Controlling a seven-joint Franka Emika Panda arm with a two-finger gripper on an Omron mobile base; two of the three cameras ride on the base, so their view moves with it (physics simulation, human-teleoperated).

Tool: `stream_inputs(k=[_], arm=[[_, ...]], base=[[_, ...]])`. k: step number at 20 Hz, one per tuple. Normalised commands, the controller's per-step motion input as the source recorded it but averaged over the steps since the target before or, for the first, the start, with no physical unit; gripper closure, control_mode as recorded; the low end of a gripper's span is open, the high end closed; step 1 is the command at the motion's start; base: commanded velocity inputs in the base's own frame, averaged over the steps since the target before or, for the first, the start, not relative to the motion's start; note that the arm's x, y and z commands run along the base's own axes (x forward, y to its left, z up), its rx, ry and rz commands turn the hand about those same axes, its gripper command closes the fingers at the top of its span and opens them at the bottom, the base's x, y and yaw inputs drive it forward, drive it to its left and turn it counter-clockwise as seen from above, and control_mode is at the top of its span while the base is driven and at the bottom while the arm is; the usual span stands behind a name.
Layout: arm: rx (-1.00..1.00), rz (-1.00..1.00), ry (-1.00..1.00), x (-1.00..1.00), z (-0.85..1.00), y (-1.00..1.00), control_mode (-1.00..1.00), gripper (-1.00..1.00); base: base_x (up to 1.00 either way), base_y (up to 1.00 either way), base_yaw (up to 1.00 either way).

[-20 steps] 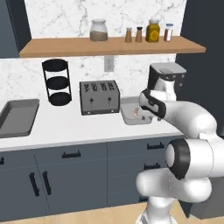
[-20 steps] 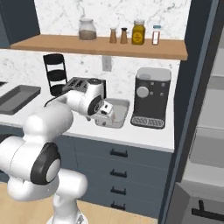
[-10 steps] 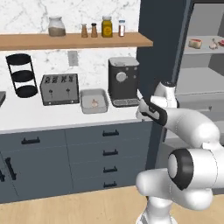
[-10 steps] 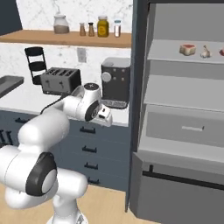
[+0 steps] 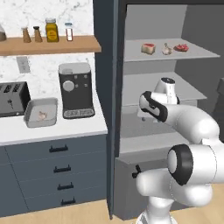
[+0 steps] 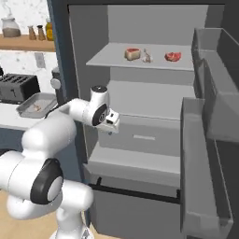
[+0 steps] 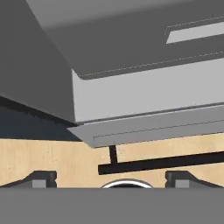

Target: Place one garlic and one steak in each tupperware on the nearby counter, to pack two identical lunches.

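The gripper (image 7: 111, 177) hangs wide and empty before the open fridge's shelf edge, two steaks (image 6: 132, 53) flanking a garlic (image 6: 147, 56) up top, one tupperware (image 5: 40, 113) on the counter (image 5: 65, 127), no labels legible.

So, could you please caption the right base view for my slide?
Open gripper hangs before an open fridge whose top shelf holds two steaks and a garlic.
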Motion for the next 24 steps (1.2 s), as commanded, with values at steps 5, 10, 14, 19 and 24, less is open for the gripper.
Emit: stream_inputs(k=[5, 10, 14, 19, 24], arm=[[0.0, 0.0, 0.0, 0.0, 0.0, 0.0, 1.0, -1.0], [0.0, 0.02, -0.07, 0.0, 0.11, 0.02, -1.0, -1.0], [0.0, 0.1, -0.48, -0.11, 0.92, 0.35, -1.0, -1.0], [0.0, 0.07, -0.52, -0.18, 1.0, 0.05, -1.0, -1.0], [-0.03, -0.01, -0.15, 0.07, 1.0, -0.02, -1.0, -1.0]], base=[[0.73, -0.89, -0.02], [0.39, -0.06, 0.02], [0.0, 0.0, 0.0], [0.0, 0.0, 0.0], [0.0, 0.0, 0.0]])
